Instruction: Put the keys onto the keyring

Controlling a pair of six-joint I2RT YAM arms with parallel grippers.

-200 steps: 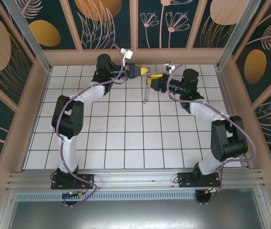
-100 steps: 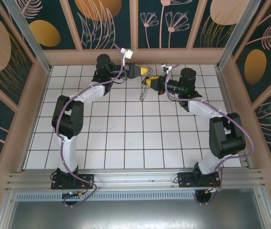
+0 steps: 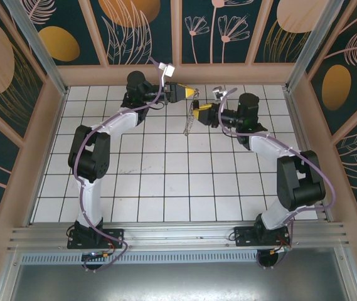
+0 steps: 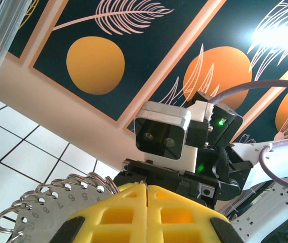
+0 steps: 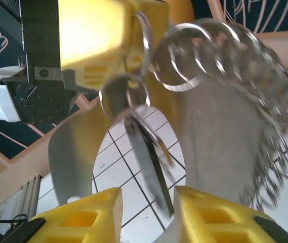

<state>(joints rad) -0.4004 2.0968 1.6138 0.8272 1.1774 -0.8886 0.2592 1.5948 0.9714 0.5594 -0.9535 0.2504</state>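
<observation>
A floor of white square tiles (image 3: 165, 188) with dark grout lines spreads inside a pale wooden frame (image 3: 178, 74). Dark teal wall panels (image 3: 194, 53) carry orange discs (image 3: 59, 42) and pale leaf drawings. An aluminium rail (image 3: 178, 235) crosses the near edge beside a grey metal sheet (image 3: 165, 282)

Robot test cell, tiled table (image 3: 165, 182), patterned walls (image 3: 140, 31)

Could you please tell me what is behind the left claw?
The keyring, a numbered, loop-edged disc, pokes out beside it, and the right arm's wrist camera faces it beyond. The shut left claw covers the rest of the disc.
</observation>
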